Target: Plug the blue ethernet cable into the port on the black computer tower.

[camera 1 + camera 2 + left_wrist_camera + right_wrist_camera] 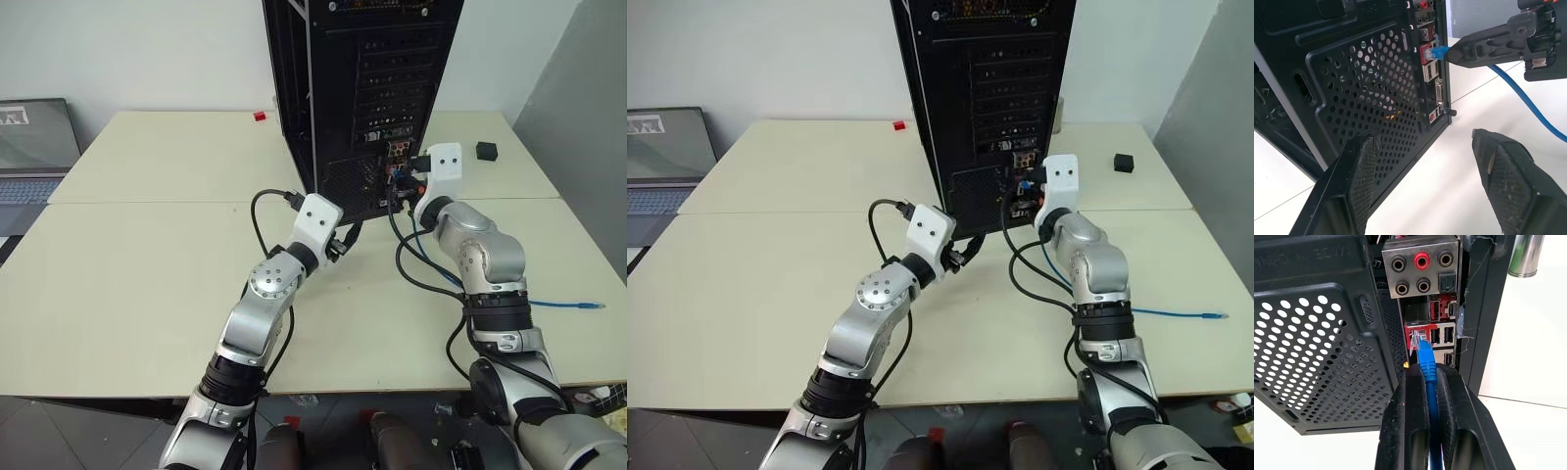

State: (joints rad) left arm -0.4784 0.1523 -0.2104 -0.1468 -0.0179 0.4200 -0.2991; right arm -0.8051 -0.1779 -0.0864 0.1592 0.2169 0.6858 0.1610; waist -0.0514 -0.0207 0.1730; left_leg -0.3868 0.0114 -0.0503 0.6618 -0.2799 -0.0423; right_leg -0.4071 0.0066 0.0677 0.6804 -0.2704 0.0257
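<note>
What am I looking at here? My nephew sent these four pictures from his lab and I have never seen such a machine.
It is a two-armed humanoid robot at a cream table. The two wide pictures come from cameras in its head, looking down over its silver arms; the two close ones come from a camera on each wrist. On the table stands a tall black metal computer tower, rear panel facing the robot. The right tool is shut on a thin bright-blue ethernet cable, its clear plug at a socket on the tower. The left tool hovers open near the tower's mesh grille. A grey laptop sits far left.
</note>
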